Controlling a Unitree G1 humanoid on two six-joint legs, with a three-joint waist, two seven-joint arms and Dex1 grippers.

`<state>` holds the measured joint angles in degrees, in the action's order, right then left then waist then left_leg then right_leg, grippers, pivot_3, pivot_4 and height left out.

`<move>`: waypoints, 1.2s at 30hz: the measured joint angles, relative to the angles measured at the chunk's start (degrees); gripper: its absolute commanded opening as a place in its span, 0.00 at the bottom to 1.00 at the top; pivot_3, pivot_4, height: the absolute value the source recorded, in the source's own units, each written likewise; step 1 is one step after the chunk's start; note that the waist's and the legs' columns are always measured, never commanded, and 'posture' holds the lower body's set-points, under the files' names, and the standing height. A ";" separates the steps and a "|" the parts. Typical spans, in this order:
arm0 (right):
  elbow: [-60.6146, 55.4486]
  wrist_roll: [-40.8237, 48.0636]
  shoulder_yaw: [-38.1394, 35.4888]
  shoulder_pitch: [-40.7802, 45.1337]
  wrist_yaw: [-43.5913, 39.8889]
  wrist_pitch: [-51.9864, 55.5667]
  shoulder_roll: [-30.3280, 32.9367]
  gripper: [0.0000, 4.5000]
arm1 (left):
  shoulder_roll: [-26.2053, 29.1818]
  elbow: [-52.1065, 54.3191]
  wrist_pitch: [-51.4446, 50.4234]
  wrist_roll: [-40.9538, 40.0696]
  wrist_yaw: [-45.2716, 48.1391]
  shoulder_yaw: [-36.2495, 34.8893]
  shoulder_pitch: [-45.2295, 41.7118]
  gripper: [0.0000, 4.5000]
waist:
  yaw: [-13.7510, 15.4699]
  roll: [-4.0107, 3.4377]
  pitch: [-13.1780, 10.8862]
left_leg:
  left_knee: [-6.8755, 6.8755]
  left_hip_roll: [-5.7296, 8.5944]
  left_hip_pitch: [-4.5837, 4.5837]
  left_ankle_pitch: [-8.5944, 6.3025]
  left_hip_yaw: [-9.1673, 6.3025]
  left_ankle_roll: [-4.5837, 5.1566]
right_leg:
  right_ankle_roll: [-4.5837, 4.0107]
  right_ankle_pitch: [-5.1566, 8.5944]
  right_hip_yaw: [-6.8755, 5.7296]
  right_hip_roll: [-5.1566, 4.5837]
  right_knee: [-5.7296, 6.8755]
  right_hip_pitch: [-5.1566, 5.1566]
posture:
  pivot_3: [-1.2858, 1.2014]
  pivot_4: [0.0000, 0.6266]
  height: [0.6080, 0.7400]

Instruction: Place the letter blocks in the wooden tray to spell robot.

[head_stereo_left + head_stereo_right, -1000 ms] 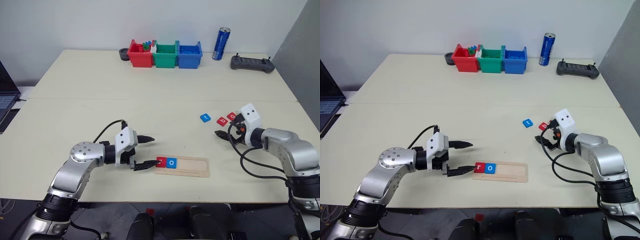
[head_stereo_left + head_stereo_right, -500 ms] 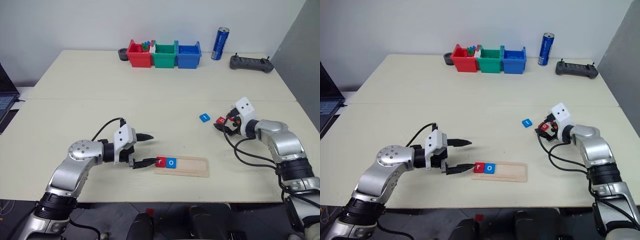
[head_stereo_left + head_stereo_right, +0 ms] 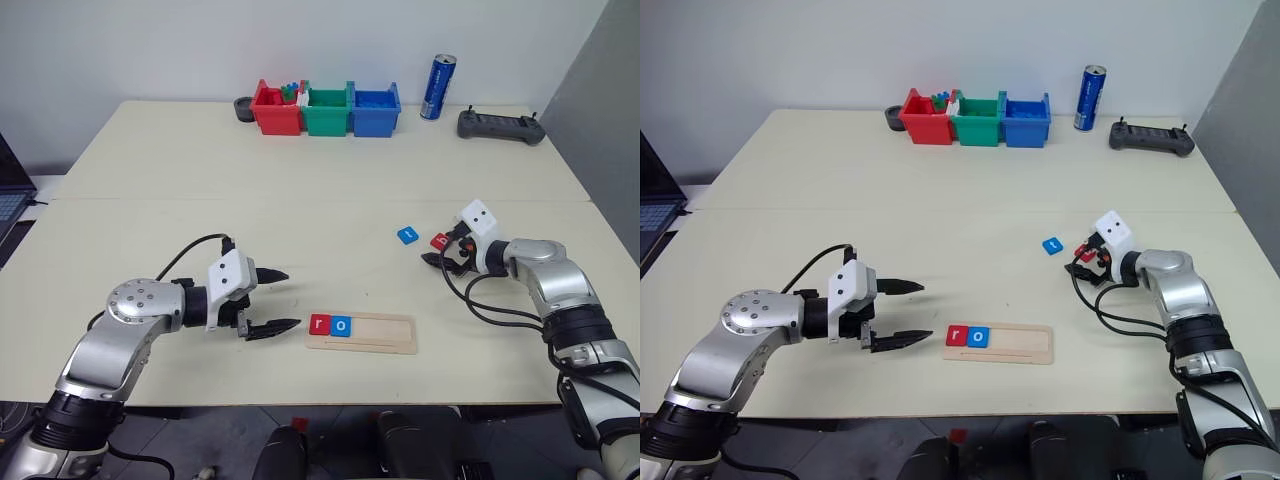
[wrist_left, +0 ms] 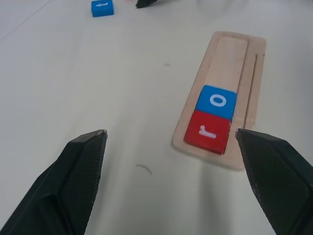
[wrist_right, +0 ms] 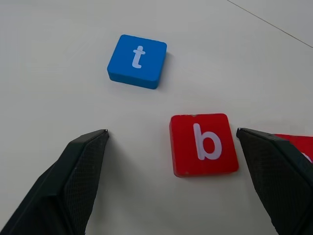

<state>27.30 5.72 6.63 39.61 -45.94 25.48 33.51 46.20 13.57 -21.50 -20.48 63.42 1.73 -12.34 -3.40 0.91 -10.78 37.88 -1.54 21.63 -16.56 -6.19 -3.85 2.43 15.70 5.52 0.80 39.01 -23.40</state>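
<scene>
Both grippers open; right gripper brackets red b block; left gripper idle.

Red r block; blue o block; pale wooden tray

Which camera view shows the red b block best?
The right wrist view: the red b block lies flat between the open right gripper fingers, letter readable. Both eye views show it as a small red square, partly hidden.

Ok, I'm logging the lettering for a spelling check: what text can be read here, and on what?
"r": red block in the wooden tray.
"o": blue block beside it in the tray.
"t": blue block on the table.
"b": red block on the table.
Blue can: print too small to read.
</scene>
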 measured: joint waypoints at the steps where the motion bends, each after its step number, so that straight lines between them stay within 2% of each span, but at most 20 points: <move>1: 0.54 -0.03 -0.11 0.28 0.09 0.01 -0.20 1.00 | 0.01 0.41 -0.62 -0.02 -0.13 0.05 -0.11 0.99 | 0.00 0.00 0.00 | 0.00 0.00 0.00 0.00 0.00 0.00 | 0.00 0.00 0.00 0.00 0.00 0.00 | 0.52 0.24 1.00; 5: 1.88 -0.04 -0.53 1.14 1.05 0.64 -0.99 1.00 | 0.04 2.80 -2.31 -0.36 -0.30 0.08 -0.50 0.99 | -0.02 0.00 0.00 | 0.01 0.00 -0.07 0.00 0.01 0.00 | 0.00 0.00 0.02 0.01 0.02 0.04 | 0.52 0.24 1.00; 6: 2.14 -0.06 -0.53 1.44 1.18 1.10 -1.02 0.96 | 0.05 3.22 -2.74 -0.83 -0.28 0.08 -0.51 1.00 | -0.02 0.00 0.00 | 0.01 0.00 -0.09 0.00 0.01 0.00 | 0.00 0.00 0.02 0.00 0.02 0.06 | 0.52 0.24 1.00; 8: 2.21 -0.06 -0.68 1.61 1.42 1.89 -1.02 0.86 | 0.06 3.93 -3.21 -1.15 -0.22 0.08 -0.48 1.00 | -0.02 0.00 0.00 | 0.02 0.00 -0.09 0.00 0.01 0.00 | 0.00 0.00 0.02 0.00 0.02 0.08 | 0.52 0.24 1.00; 15: 0.96 -0.06 -0.84 1.60 2.25 4.29 -1.08 0.32 | 1.25 4.00 -3.23 -1.49 0.58 0.05 0.78 1.00 | 0.13 0.00 0.00 | 0.03 0.01 -0.11 0.00 0.00 0.00 | 0.00 0.00 0.01 0.00 0.01 0.11 | 0.52 0.24 1.00; 20: -7.27 -0.18 -0.98 -2.33 3.57 7.13 -0.02 0.32 | 1.36 3.50 -1.91 -2.05 1.21 -0.71 1.99 1.00 | 0.16 -0.02 -0.01 | -0.03 0.00 -0.06 0.00 -0.02 0.00 | 0.00 0.00 -0.01 0.00 0.00 0.06 | 0.52 0.24 1.00; 26: -37.10 1.18 -7.56 -19.42 8.77 17.55 2.18 0.32 | 0.52 -1.29 2.67 -2.05 1.46 -2.89 4.08 1.00 | 0.52 -0.05 -0.02 | -0.07 -0.01 0.21 -0.01 -0.11 -0.01 | 0.00 0.01 -0.09 -0.02 -0.01 -0.17 | 0.52 0.24 1.00; 29: -52.28 1.02 -10.66 -31.37 15.58 23.98 -2.30 0.32 | -0.56 -4.25 6.82 -1.95 2.72 -3.34 6.10 1.00 | 0.63 -0.06 -0.02 | -0.04 0.00 0.19 -0.01 -0.07 -0.02 | 0.00 0.01 -0.05 -0.02 0.01 -0.15 | 0.52 0.24 1.00; 31: -57.22 0.26 -10.89 -35.30 19.12 26.29 -4.87 0.32 | -0.73 -4.68 8.60 -1.82 3.70 -3.25 6.19 1.00 | 0.50 -0.07 -0.02 | -0.01 -0.01 0.15 0.00 -0.01 -0.03 | 0.03 0.03 0.01 -0.01 -0.01 -0.15 | 0.52 0.24 1.00; 36: -67.60 -1.32 -9.66 -45.04 29.96 30.87 -16.30 0.32 | -1.00 -5.62 15.55 -0.41 7.42 -1.80 7.52 1.00 | 0.22 -0.09 0.04 | -0.01 -0.08 0.00 0.02 0.03 -0.04 | 0.25 0.16 0.05 0.05 0.03 -0.07 | 0.52 0.24 1.00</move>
<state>-40.30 4.41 -3.03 -5.44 -15.98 56.35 17.21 45.20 7.95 -5.94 -20.89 70.84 -0.07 -4.82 -3.18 0.82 -10.74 37.88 -1.63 21.63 -16.54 -6.16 -3.90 2.68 15.86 5.56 0.85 39.05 -23.47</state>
